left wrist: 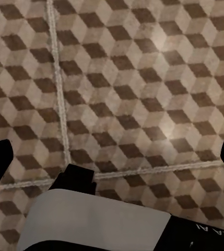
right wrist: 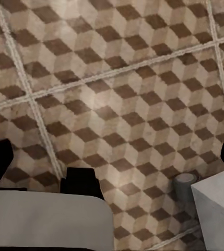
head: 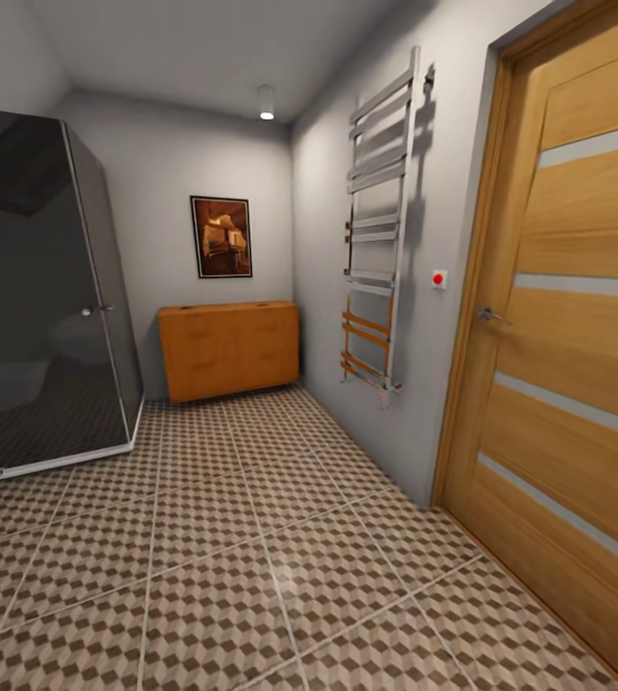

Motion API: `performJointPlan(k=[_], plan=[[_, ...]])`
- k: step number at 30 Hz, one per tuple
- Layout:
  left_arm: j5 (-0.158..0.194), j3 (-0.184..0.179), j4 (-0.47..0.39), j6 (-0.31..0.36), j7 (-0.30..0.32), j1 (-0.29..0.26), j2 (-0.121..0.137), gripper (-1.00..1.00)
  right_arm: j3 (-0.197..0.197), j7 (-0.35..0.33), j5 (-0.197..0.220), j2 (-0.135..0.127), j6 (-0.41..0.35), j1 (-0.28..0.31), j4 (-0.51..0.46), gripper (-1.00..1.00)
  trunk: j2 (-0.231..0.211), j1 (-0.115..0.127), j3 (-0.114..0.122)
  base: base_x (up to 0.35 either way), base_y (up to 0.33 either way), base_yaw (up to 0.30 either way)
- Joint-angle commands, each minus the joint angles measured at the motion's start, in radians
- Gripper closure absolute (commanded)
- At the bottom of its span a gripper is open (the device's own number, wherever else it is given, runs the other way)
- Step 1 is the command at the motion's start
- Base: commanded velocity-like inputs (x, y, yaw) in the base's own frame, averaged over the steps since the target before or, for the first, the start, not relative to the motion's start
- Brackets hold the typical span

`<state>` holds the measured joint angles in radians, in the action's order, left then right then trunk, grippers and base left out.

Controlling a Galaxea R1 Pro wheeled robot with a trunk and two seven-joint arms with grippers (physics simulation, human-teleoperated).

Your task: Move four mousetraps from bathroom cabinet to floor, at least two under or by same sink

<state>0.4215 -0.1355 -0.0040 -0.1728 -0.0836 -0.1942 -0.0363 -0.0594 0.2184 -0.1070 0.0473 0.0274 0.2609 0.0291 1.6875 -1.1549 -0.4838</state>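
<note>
Cube-pattern floor across foreground; orange dresser at 12 o'clock against far wall, dark shower cabin at 10, towel rail at 1, wooden door at 3. Left claw and right claw over tiles, fingers spread wide, released, grasping nothing

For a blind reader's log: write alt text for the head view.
A bathroom corner with a cube-patterned tiled floor running to an orange wooden dresser against the far wall. A dark glass shower cabin stands at left; a chrome towel rail and a wooden door line the right wall. A framed picture hangs above the dresser.
</note>
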Motion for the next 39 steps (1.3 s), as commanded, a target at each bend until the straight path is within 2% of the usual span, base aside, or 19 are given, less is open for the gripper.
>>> performJointPlan(k=[1,39], plan=[[0.006,-0.009,0.001,-0.003,-0.004,-0.001,0.0,-1.0,-0.005,0.006,-0.006,0.0,0.003,0.001,0.003,-1.0,0.0,0.0,-0.001,0.311,0.0,0.001],[0.006,-0.009,0.001,-0.001,-0.004,-0.001,-0.002,-1.0,-0.006,-0.005,-0.007,0.006,-0.008,0.001,0.003,-1.0,0.0,0.0,-0.001,0.321,0.0,0.0]])
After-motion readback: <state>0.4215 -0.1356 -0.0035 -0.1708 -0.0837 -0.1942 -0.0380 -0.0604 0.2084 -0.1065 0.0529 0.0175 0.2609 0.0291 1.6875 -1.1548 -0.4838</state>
